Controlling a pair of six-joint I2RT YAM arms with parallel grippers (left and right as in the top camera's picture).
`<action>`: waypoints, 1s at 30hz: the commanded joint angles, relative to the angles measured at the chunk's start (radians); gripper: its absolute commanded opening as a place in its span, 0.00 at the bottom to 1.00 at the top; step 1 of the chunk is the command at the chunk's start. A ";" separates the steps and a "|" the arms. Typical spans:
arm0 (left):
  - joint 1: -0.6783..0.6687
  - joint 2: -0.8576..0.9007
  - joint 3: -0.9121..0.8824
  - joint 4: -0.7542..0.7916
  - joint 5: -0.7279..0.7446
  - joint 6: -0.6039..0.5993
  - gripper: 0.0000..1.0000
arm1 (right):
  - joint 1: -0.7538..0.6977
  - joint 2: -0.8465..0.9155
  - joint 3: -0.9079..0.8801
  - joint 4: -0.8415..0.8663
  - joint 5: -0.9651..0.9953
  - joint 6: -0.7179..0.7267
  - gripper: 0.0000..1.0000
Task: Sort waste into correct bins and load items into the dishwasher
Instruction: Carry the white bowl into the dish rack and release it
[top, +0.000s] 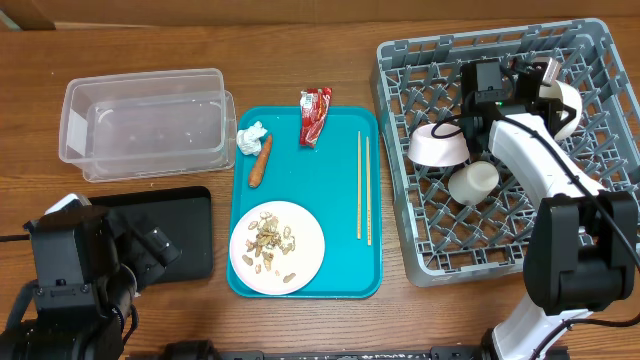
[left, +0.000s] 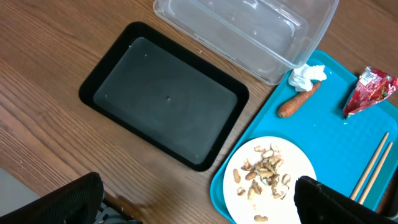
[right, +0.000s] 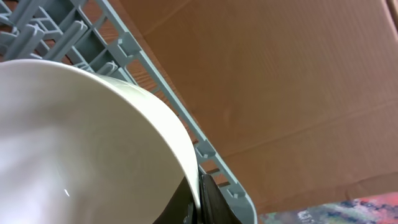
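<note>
Wooden counter (top: 300, 40), carrying all items. Grey dish rack (top: 430, 60), right side, containing a pinkish bowl (top: 437, 147), a cream cup (top: 473, 182) lying on its side just beside it, and a white bowl (top: 568, 108) at the far edge. Right hand (top: 545, 82) clenched on the white bowl's rim. Teal tray (top: 345, 190), centre. Clear plastic container (top: 145, 125), far left. Black tray (left: 165, 99), near left. Left hand (left: 198, 186) above it, released and holding nothing. On the teal tray: white plate (top: 310, 250) with peanut shells (top: 270, 240); chopsticks (top: 363, 190); red wrapper (top: 315, 115); carrot (top: 260, 162); crumpled tissue (top: 250, 137) touching the carrot's end.
</note>
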 joint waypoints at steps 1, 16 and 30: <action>0.006 0.002 0.013 0.002 -0.021 -0.010 1.00 | -0.020 0.010 -0.008 0.012 0.051 -0.023 0.04; 0.006 0.002 0.013 0.002 -0.021 -0.010 1.00 | 0.017 0.012 -0.011 0.008 0.033 -0.030 0.04; 0.006 0.002 0.013 0.002 -0.021 -0.010 1.00 | 0.028 0.032 -0.010 0.141 0.137 -0.221 0.04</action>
